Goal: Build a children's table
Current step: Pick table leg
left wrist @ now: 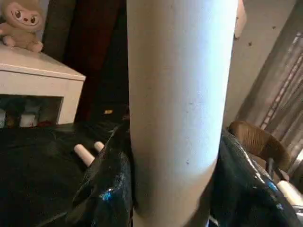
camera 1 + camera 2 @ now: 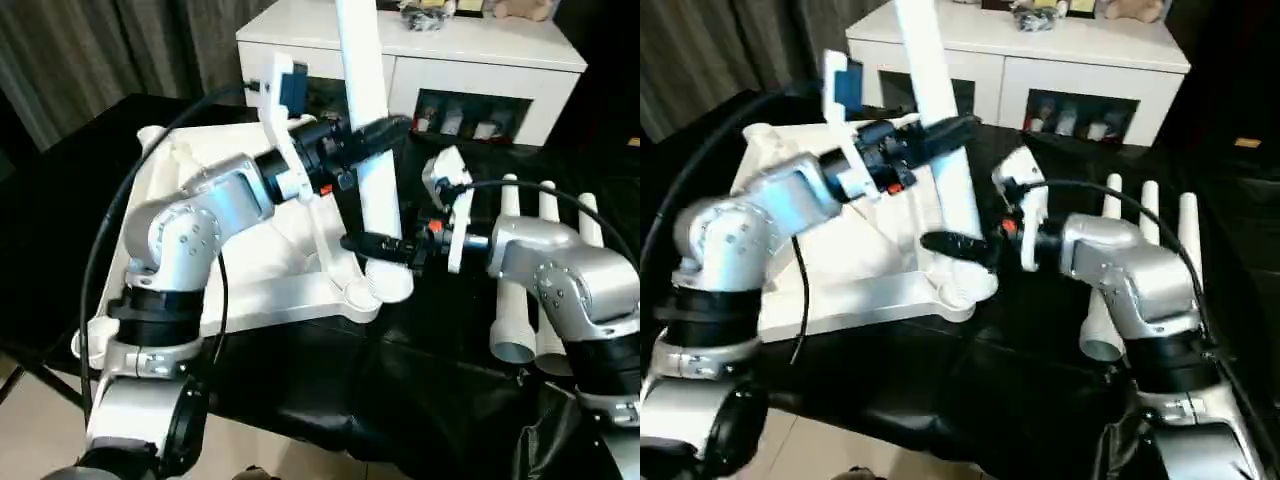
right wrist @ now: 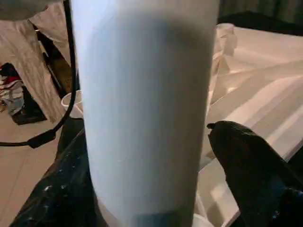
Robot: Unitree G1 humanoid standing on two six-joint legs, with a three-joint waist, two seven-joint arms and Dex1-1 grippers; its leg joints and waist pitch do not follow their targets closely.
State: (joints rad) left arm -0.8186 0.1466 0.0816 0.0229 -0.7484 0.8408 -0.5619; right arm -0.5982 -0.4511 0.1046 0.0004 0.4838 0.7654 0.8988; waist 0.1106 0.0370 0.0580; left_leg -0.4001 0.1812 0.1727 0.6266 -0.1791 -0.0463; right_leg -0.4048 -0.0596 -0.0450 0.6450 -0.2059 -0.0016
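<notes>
1. Left eye view: the table top (image 2: 250, 250) is lying upside down on the black-covered bench (image 2: 420, 400), ribs facing up, with round sockets at its corners.
2. One white leg (image 2: 372, 150) is standing nearly upright, leaning slightly, with its lower end held just off the near corner socket (image 2: 385, 285) on the robot's right side of the top.
3. The left pincer (image 2: 375, 135) is gripping this leg partway up; in the left wrist view both black fingers (image 1: 109, 189) are pressing against the tube on either side.
4. The right pincer (image 2: 380, 245) is sitting low on the same leg, just above its lower end. In the right wrist view one finger (image 3: 246, 151) is standing off the tube with a gap showing; the other side looks close to it, probably touching, though the view is poor. Jaws are standing apart, not clamping.
5. Three spare legs (image 2: 530, 300) are lying side by side on the bench beneath the right forearm.
6. A white cabinet (image 2: 450, 70) is standing behind the bench.
</notes>
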